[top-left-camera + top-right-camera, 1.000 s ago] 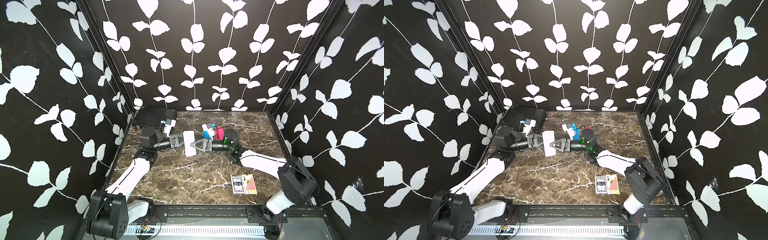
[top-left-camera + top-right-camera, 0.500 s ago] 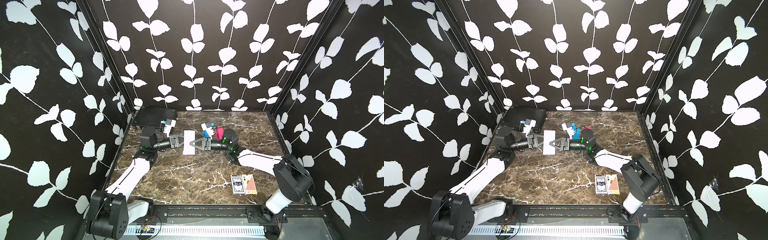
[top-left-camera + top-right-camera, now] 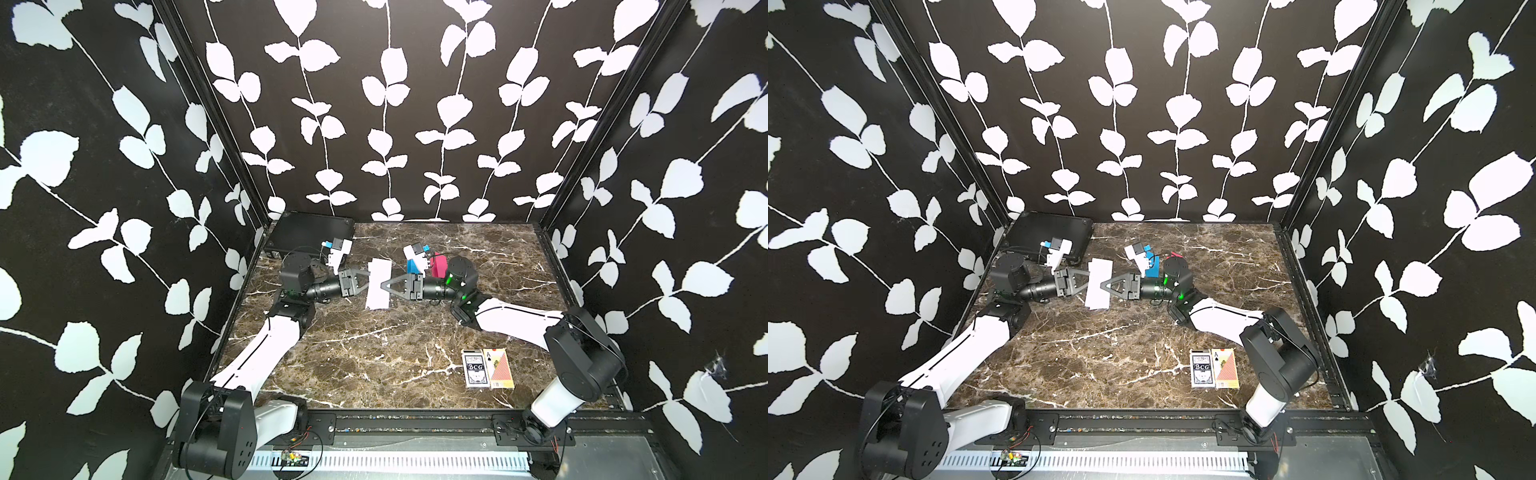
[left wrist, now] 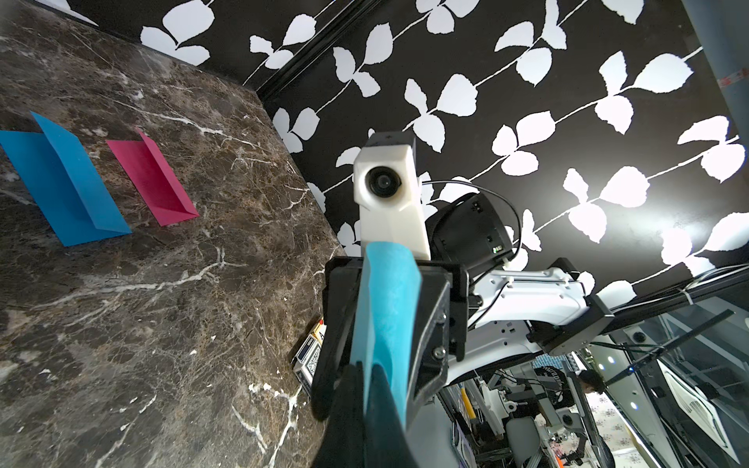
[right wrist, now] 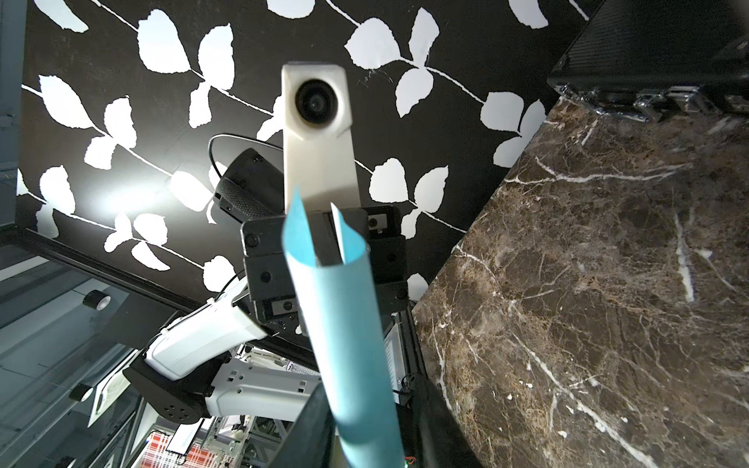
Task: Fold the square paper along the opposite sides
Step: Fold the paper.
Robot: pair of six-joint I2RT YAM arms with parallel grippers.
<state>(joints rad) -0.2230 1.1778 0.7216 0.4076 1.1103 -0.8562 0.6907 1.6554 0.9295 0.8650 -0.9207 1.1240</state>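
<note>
- Paper point(image 3: 378, 284) is held over the counter point(image 3: 374, 353), spanning the gap between the two claws. It is curled into a trough along its length and reads light blue in the wrist views.
- Left claw point(image 3: 368, 276): clamped tight on one edge of the paper.
- Right claw point(image 3: 383, 286): fingers sit either side of the opposite edge and the curl runs between them. Can't tell if they pinch it or just bracket it.
- Claws point tip to tip, close together.
- Blue folded sheet point(image 4: 69, 186) and pink folded sheet point(image 4: 156, 182) lie on the counter beside the right claw's wrist, side by side, not touching.
- Card boxes point(image 3: 488, 368): on the counter, well apart from both claws, near the right arm's base.
- Black case point(image 3: 309, 235): behind the left claw, in the counter's corner.
</note>
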